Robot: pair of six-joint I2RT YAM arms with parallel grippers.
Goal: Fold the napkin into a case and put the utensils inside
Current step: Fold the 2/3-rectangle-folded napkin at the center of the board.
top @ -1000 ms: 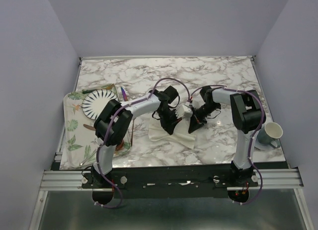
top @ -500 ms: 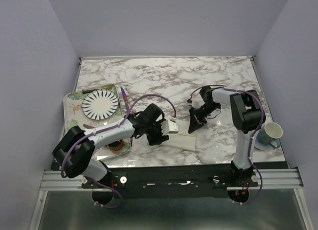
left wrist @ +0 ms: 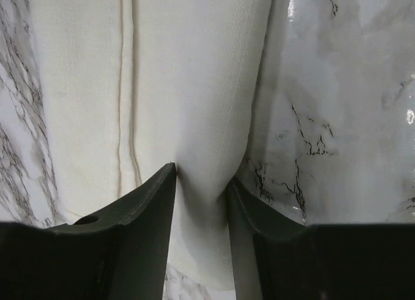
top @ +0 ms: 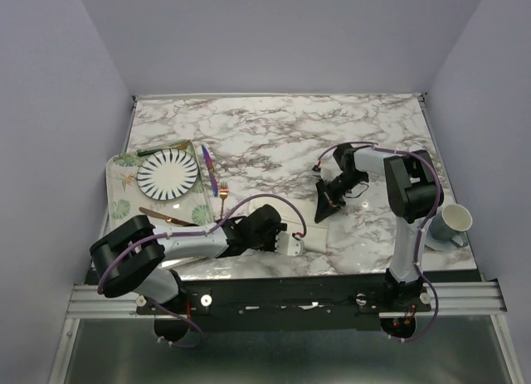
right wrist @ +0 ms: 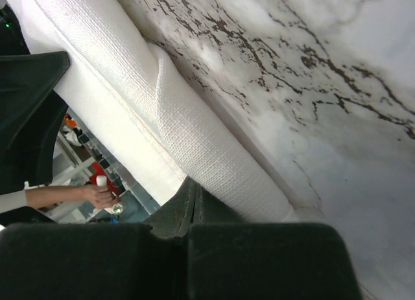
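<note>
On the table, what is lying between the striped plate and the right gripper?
In the top view: the purple-blue utensil and the copper-gold fork, then the white napkin.

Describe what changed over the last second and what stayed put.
The left gripper swung back toward the near edge and its jaws opened; they now straddle a fold of the napkin. The right gripper stayed shut at the napkin; plate and mug unmoved.

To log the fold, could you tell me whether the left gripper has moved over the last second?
Yes: the left gripper has drawn back toward the near edge of the table, farther from the plate.
</note>
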